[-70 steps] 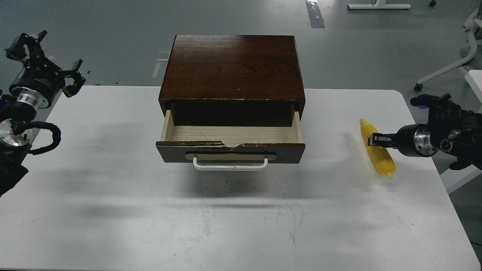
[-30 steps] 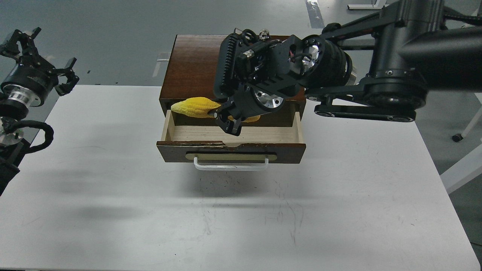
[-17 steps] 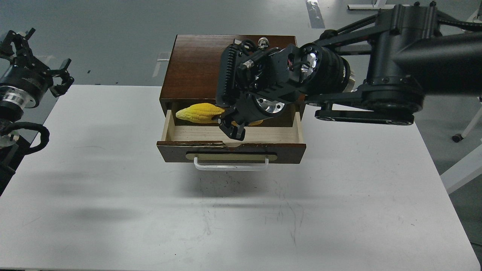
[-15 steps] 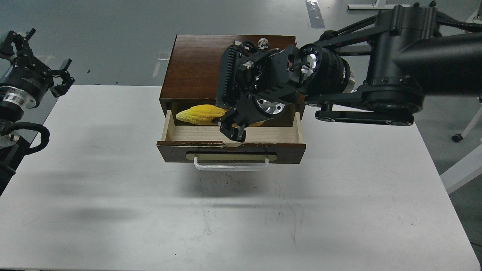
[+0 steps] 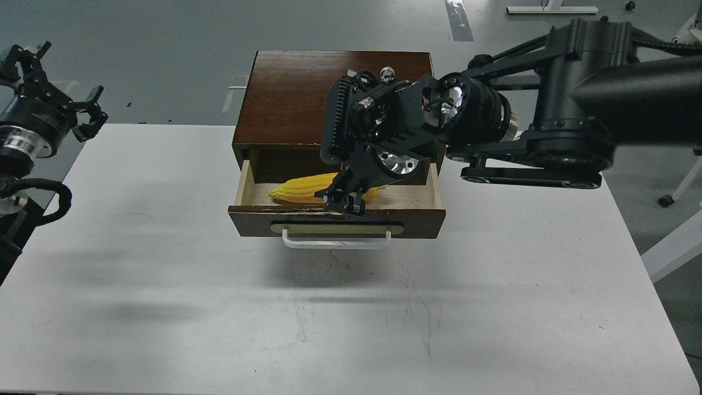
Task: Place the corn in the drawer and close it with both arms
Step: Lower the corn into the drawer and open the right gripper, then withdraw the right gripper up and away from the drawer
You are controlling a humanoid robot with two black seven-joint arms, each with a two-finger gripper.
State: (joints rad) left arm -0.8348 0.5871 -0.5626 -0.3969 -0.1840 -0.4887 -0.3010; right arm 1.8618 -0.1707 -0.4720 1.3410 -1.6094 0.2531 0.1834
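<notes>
Our right gripper [image 5: 344,202] has let go of the corn [image 5: 300,186], mid-frame inside the open drawer [image 5: 335,220], arm hiding the cabinet [image 5: 290,99]. Left gripper [image 5: 66,107] sits open, upper left beyond the table [image 5: 164,307].

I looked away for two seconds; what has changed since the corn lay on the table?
The right pincer took the bright yellow ridged corn cob from the white table's right side, carried it left and lowered it into the dark brown wooden drawer. The drawer remains open; the left pincer has barely shifted.
</notes>
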